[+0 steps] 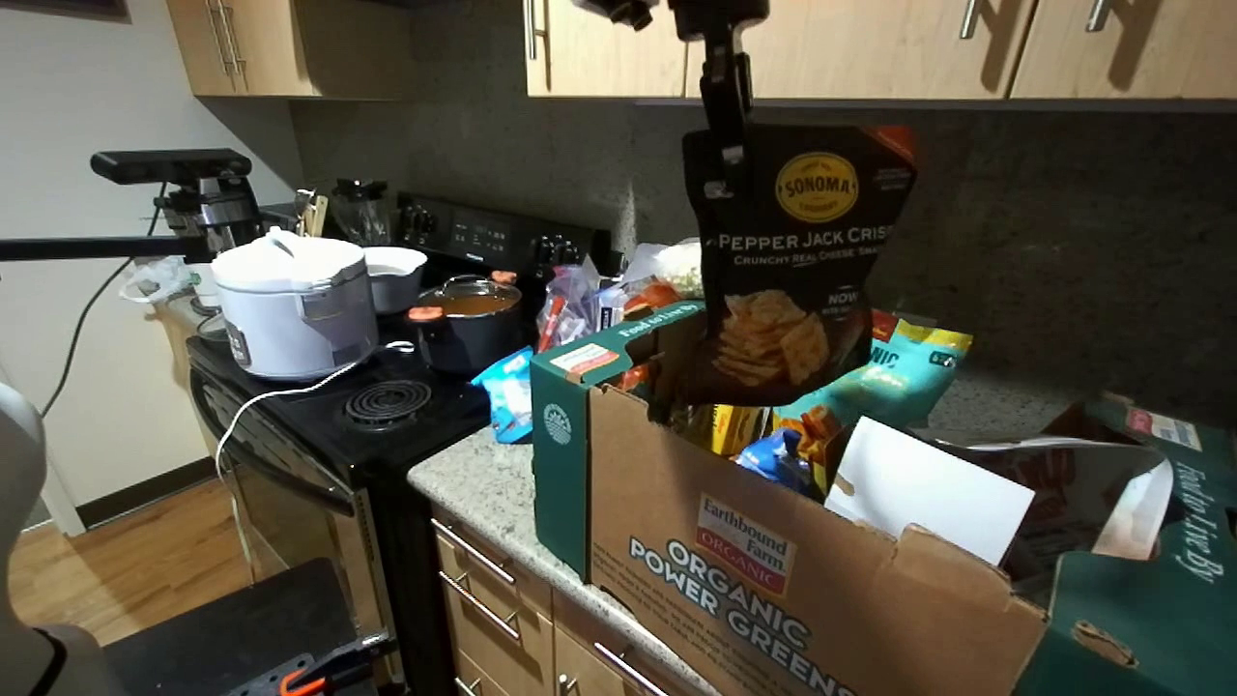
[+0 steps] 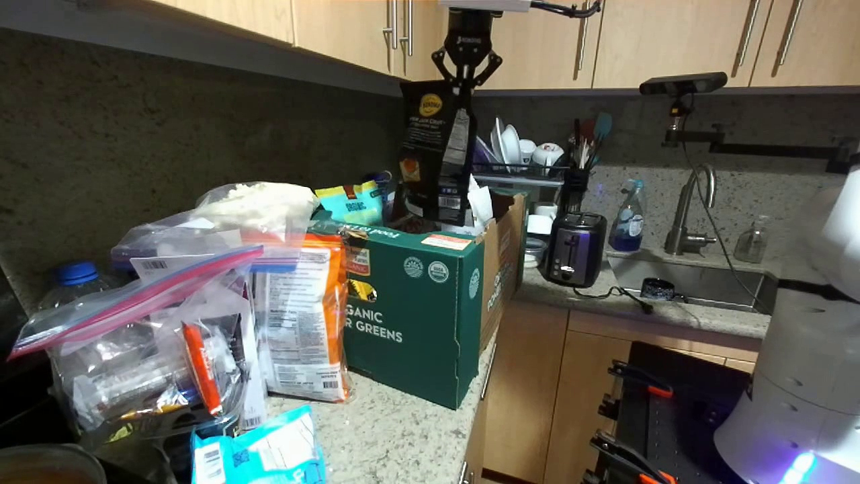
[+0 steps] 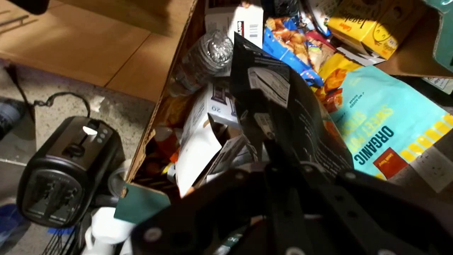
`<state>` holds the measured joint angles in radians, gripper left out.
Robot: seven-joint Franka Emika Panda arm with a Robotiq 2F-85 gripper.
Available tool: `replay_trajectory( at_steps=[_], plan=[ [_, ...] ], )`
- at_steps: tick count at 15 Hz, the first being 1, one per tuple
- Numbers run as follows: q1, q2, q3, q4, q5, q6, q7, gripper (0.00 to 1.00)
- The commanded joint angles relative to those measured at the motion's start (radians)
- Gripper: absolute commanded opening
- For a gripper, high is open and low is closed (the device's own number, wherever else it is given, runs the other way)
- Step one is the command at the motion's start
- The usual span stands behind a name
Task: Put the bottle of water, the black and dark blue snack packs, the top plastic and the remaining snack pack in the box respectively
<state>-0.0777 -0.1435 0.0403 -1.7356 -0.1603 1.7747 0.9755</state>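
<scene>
Big cardboard box (image 1: pixel 850 580) is nearest the cam in an exterior view: brown side w/ "ORGANIC POWER GREENS" on it, green ends, sitting on the counter (image 1: pixel 483 478). Black snack pack (image 1: pixel 802 256) (Sonoma pepper jack crisps) hangs directly under the gripper (image 1: pixel 732 174), more or less upright, over the box's open top. Gripper's pinched tight on the pack's top edge, near a corner. Can't tell from any angle if the pack's bottom touches the stuff under it.

FYI toaster (image 2: pixel 576 252) shows in the wrist view + an exterior view, while the faucet (image 2: pixel 680 218) only makes it into an exterior view. Wrist view's also the only one peeking down far enough to catch the clear plastic bottle (image 3: pixel 207 58), inside the box by its side wall.

Next to one green end there's a pile of zip bags (image 2: pixel 259 205), top one w/ something white in it, a lower one w/ a skinny orange-red packet (image 2: pixel 203 370) + misc bits. As for the box itself: teal "ORGANIC" bag (image 3: pixel 400 106) poking up by the back edge, white carton (image 3: pixel 198 145) w/ a flap sticking up, yellow carton (image 3: pixel 368 30), and a blue snack pack (image 3: pixel 292 51) roughly btwn the yellow carton and the bottle. Light-blue pack (image 2: pixel 265 444) is on the counter just by the zip bags.
</scene>
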Motion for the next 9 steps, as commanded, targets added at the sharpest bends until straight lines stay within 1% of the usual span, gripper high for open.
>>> replay_trajectory(
  at_steps=[1, 4, 7, 8, 9],
  plan=[
    [0.010, 0.050, -0.009, 0.002, 0.037, 0.064, 0.118, 0.01],
    [0.017, 0.097, -0.014, 0.010, 0.023, 0.087, 0.193, 0.01],
    [0.032, 0.142, -0.009, 0.027, -0.053, 0.088, 0.294, 0.01],
    [0.039, 0.152, -0.009, 0.034, -0.057, 0.084, 0.296, 0.01],
    [0.036, 0.138, -0.020, 0.004, -0.034, 0.076, 0.252, 0.01]
  ],
)
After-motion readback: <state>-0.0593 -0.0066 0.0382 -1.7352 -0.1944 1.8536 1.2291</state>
